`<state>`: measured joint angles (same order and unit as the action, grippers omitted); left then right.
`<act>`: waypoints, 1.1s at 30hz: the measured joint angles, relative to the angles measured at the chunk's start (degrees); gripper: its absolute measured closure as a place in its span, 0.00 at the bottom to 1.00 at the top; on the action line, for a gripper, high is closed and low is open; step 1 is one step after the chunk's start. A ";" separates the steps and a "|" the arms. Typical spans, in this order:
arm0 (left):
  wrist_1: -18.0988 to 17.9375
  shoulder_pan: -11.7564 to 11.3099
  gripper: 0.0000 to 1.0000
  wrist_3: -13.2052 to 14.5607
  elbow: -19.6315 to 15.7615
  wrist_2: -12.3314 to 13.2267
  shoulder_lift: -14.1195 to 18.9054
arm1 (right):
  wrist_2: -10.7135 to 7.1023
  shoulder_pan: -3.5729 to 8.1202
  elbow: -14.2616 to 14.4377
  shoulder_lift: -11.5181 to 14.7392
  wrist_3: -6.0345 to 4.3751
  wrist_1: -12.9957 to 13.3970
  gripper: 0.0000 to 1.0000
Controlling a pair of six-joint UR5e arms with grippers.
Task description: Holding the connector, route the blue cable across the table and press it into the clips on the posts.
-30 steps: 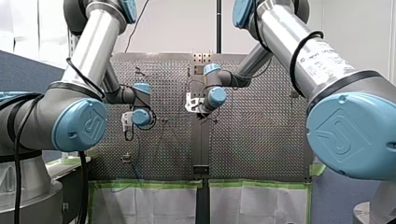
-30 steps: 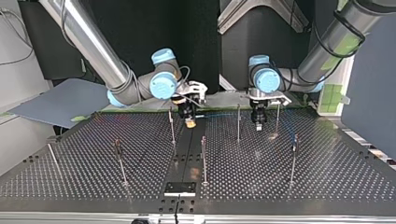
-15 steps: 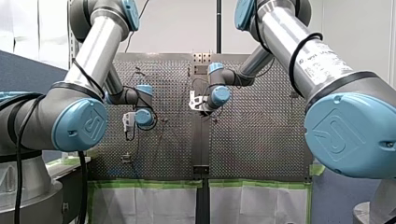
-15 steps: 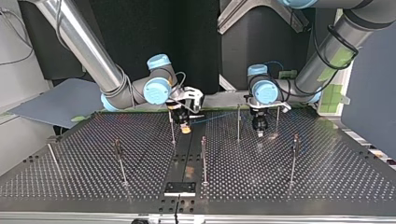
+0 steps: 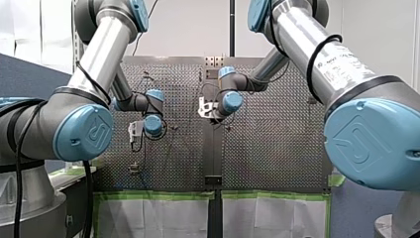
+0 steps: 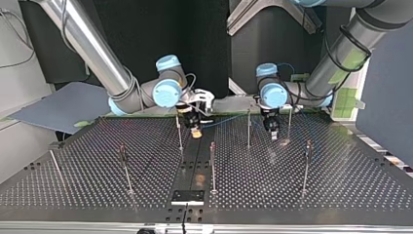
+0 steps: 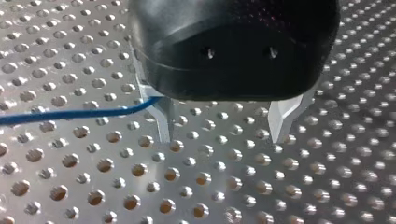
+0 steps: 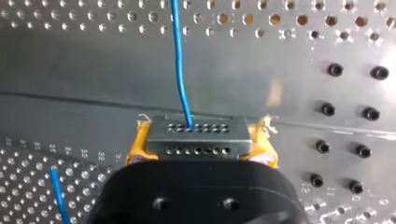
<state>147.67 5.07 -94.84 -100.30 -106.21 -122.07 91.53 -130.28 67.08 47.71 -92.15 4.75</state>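
Between right hand (image 8: 200,145) pads (image 8: 135,150): connector (image 8: 196,134) clamped; left hand (image 7: 224,136) open.

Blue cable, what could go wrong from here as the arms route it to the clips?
1. My left gripper is open and the blue cable reaches one finger from outside; none shows between the fingers, so closing may miss it.
2. The cable enters the connector, held in my right gripper, as one thin strand; a hard pull could strain that joint.
3. In the top view that gripper hangs close beside a post; a sideways move might bump it.
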 joint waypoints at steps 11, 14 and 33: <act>1.93 2.04 0.00 -2.08 -5.06 -4.26 4.75 | 0.31 -1.20 0.04 -0.53 0.00 -0.03 1.00; 0.53 2.71 0.00 -2.79 -6.66 -4.03 6.33 | 0.38 -1.35 0.04 -1.22 0.07 0.01 1.00; 0.35 7.59 0.00 -3.18 -14.65 -6.24 10.12 | 0.15 -1.38 -0.02 -2.82 0.10 0.17 1.00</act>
<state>148.02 12.66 -98.03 -114.95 -112.45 -111.95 91.68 -131.66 67.06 44.89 -92.05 4.92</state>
